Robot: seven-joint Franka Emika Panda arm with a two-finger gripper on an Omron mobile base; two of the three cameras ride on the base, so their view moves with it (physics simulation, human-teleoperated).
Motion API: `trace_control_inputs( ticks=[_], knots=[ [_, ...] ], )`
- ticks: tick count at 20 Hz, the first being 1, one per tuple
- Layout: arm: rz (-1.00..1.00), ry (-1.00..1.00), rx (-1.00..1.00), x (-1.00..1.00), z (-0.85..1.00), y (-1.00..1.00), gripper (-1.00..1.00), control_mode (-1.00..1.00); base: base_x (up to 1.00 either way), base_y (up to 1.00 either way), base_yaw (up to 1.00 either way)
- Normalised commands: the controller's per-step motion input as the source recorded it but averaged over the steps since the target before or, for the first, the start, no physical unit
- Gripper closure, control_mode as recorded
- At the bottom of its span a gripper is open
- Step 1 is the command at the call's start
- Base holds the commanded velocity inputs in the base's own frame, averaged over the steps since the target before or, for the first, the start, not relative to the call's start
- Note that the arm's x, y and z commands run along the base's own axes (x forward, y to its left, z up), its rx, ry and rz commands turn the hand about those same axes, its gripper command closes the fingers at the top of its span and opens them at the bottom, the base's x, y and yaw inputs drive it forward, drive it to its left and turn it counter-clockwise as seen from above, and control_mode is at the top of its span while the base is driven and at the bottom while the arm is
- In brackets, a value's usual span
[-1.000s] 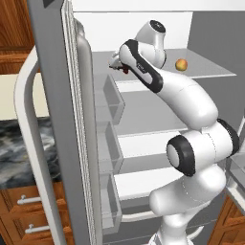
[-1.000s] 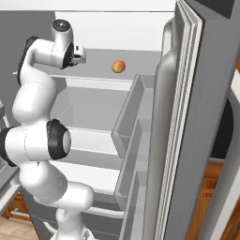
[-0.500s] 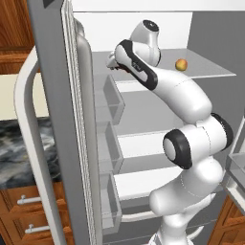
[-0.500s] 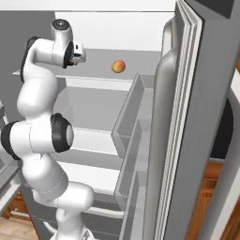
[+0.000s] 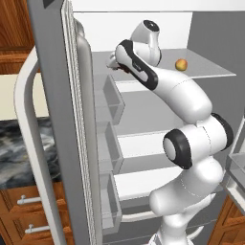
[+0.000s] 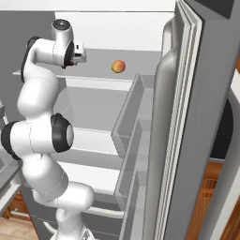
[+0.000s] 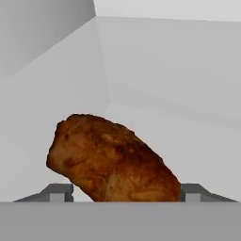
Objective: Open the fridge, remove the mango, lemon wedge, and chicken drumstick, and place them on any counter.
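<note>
The fridge (image 5: pixel 62 119) stands open with its white inside in view. On the top shelf's left end lies the chicken drumstick (image 7: pixel 113 160), reddish-brown, close in front of the hand camera. My gripper (image 7: pixel 122 193) is open, one fingertip (image 7: pixel 59 193) on each side of the drumstick and close against it. From the left base camera the gripper (image 5: pixel 114 64) shows at the shelf's left end, with a dark red bit of drumstick (image 5: pixel 120 68) beside it. The mango (image 5: pixel 181 64) (image 6: pixel 118 66) sits further right on the same shelf. The lemon wedge is out of view.
Door bins (image 5: pixel 112 95) line the open left door, and more bins (image 6: pixel 136 108) line the right door (image 6: pixel 187 117). The black marbled counter (image 5: pixel 19 148) lies left of the fridge over wooden drawers. Lower white shelves sit below my arm.
The arm has reached a little further towards the shelf's left end. The fingers have drawn in somewhat around the drumstick. The mango has not moved.
</note>
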Motion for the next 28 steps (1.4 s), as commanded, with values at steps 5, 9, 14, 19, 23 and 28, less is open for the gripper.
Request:
trace_control_inputs(
  ticks=[5, 9, 14, 19, 23, 28],
  knots=[
    [0.00, 0.00, 0.00, 0.00, -0.11, 0.00, 1.00, -1.00, 0.00, 0.00, 0.00],
    [0.00, -0.02, 0.00, 0.00, -0.01, 0.00, 1.00, -1.00, 0.00, 0.00, 0.00],
    [0.00, -0.17, 0.00, -0.19, -0.02, 0.00, 1.00, -1.00, 0.00, 0.00, 0.00],
    [0.00, -0.11, 0.00, -0.50, 0.00, 0.00, 1.00, -1.00, 0.00, 0.00, 0.00],
    [0.00, -0.09, 0.00, -0.79, 0.08, 0.00, 1.00, -1.00, 0.00, 0.00, 0.00],
    [0.00, -0.03, 0.00, -0.96, 0.44, -0.03, 1.00, -1.00, 0.00, 0.00, 0.00]
  ],
)
